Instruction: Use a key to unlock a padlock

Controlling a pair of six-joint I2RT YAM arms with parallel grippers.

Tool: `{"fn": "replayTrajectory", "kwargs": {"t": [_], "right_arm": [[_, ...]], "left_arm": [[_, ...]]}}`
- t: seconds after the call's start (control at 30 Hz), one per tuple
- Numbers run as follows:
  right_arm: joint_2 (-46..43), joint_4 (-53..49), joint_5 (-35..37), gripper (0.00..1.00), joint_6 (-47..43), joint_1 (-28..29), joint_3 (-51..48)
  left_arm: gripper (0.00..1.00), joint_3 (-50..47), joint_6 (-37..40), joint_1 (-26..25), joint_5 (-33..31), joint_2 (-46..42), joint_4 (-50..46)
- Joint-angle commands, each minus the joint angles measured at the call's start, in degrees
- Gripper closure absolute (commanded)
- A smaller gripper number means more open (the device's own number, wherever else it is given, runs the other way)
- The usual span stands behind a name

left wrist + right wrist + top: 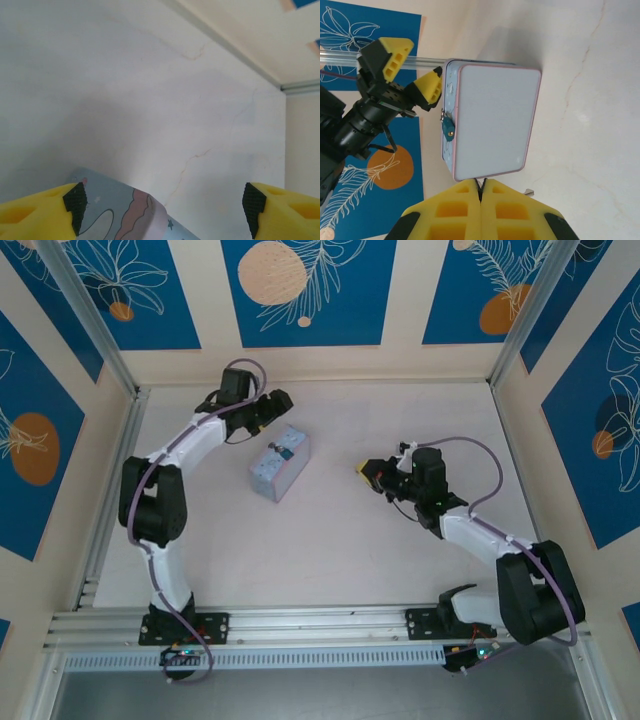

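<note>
The padlock (447, 128) is seen fastened on a narrow side of the cartoon-printed tin (492, 125) on the bench (360, 550), and the left tool (162, 206) is spread wide open and empty just beside that side. The right tool (481, 200) is pressed fully closed near the tin but apart from it; whether the key is pinched in it cannot be told, though a small metal sliver (528, 191) is glimpsed beside its fingers (512, 215). The tin is best steadied by the left tool clear of the padlock, so that the keyhole is left facing the right tool.
</note>
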Motion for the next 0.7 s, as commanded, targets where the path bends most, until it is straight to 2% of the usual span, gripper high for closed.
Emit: {"fn": "replayTrajectory", "kwargs": {"t": [0.0,0.07,0.13,0.2,0.47,0.67], "right_arm": [[-1.98,-3.08,0.69,1.0,-2.4,-0.84,-1.04],[-2.65,-3.6,0.68,1.0,-2.65,-1.31,-1.25],[-3.22,-4.44,0.66,1.0,-3.08,-1.53,-1.27],[-3.5,-4.76,0.74,1.0,-3.28,-1.55,-1.4],[-4.73,-5.72,0.79,1.0,-3.44,-1.58,-2.36],[-5.49,-7.18,0.33,1.0,-3.97,-1.03,-2.72]], "left_arm": [[0.19,3.03,0.26,-3.6,8.91,0.9,-4.99],[0.19,-0.22,-5.74,-7.51,15.25,-1.96,3.01],[0.18,-1.77,-6.47,-11.68,13.67,-6.33,6.12],[0.15,-0.37,-2.7,-13.64,9.32,-8.88,1.19],[0.15,-15.14,-5.09,-10.67,4.92,-15.65,8.17],[0.15,-22.08,-6.3,-10.47,3.25,-19.79,10.33]]}}
